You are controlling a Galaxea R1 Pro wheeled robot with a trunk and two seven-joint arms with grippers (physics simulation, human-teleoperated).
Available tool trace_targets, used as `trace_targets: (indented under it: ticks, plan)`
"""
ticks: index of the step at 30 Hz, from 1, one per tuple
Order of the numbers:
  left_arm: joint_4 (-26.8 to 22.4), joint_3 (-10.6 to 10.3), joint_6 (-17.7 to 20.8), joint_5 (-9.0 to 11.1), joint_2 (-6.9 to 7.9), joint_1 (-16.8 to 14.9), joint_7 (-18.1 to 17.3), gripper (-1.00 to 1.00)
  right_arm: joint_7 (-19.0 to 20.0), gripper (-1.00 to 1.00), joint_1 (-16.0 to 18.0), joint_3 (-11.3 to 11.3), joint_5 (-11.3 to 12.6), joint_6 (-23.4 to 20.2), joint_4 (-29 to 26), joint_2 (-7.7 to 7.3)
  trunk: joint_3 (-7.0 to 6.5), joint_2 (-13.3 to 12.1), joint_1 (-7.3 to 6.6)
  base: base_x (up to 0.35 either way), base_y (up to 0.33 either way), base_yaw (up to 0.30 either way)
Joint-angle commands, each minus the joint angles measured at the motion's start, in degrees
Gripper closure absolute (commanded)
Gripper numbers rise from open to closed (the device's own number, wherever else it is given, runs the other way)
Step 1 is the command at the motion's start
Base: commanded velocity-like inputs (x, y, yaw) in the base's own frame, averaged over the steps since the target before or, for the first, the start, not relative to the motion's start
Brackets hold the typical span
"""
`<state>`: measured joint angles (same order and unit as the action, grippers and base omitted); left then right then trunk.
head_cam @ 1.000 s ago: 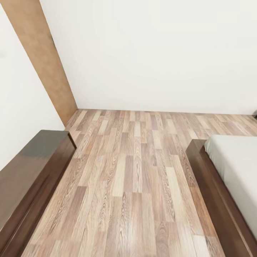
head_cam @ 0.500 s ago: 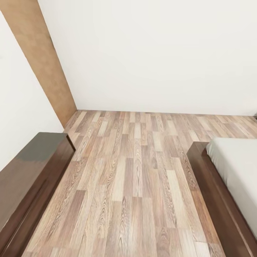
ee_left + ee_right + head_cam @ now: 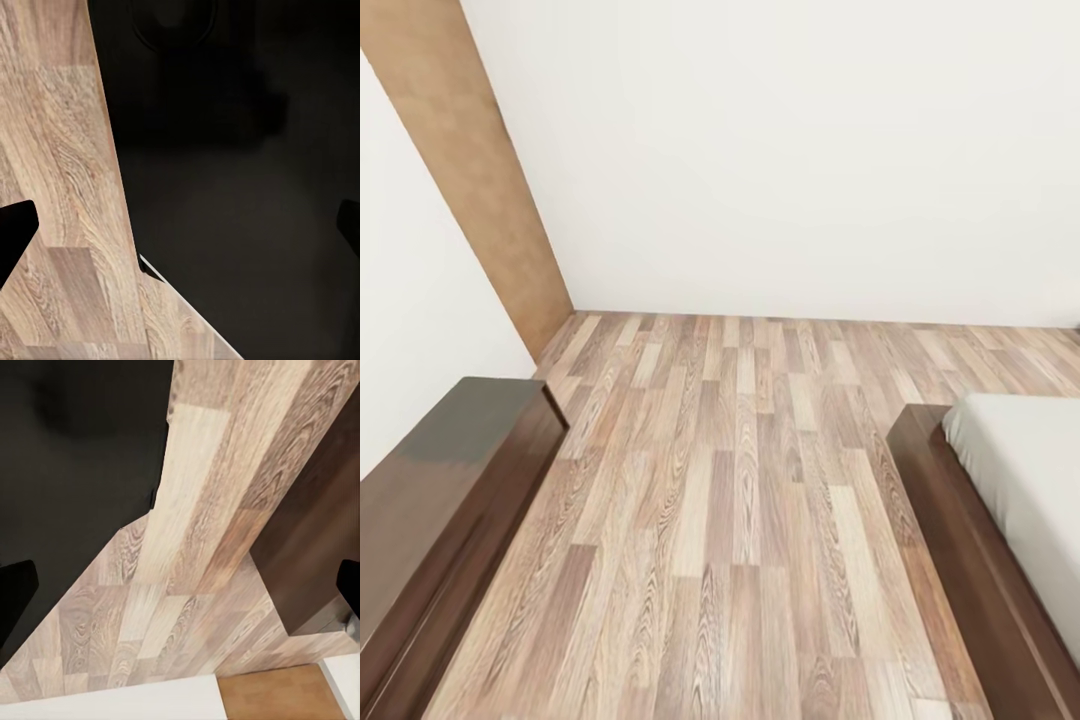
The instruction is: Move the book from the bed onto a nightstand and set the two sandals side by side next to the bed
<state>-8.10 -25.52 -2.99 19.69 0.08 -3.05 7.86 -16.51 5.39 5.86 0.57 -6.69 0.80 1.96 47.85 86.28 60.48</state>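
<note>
The bed stands at the right of the head view, with its dark brown frame [image 3: 950, 530] and off-white mattress [image 3: 1030, 480]. The book, the sandals and the nightstand are out of view. My left gripper [image 3: 183, 229] is open over wood-plank floor and the robot's dark body, nothing between its fingertips [image 3: 15, 234]. My right gripper [image 3: 183, 589] is open too, over the floor, with its black fingertips [image 3: 13, 594] wide apart and empty.
A long low dark brown cabinet [image 3: 440, 470] lines the left wall. A brown door [image 3: 470, 170] is in the far left corner. Wood-plank floor [image 3: 740, 480] runs between cabinet and bed up to the white wall. A dark wooden furniture edge [image 3: 315, 547] shows in the right wrist view.
The whole head picture has slid slightly downward, so the camera has moved. Cabinet and bed keep their places relative to each other.
</note>
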Motion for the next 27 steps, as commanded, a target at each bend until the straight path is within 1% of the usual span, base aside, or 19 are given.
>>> trace_targets:
  ticks: [1,27]
  plan:
    - [0.0,-0.5,-0.2,0.5,0.01,0.0,0.2,-1.00,-0.2,-1.00,0.1,0.5,0.0,-0.3,0.1,0.01,0.03,0.0,0.01,0.125,0.000,0.000]
    - [0.0,-0.5,-0.2,0.5,0.01,0.0,0.2,-1.00,-0.2,-1.00,0.1,0.5,0.0,-0.3,0.1,-0.01,0.03,0.0,0.01,0.128,0.000,0.000]
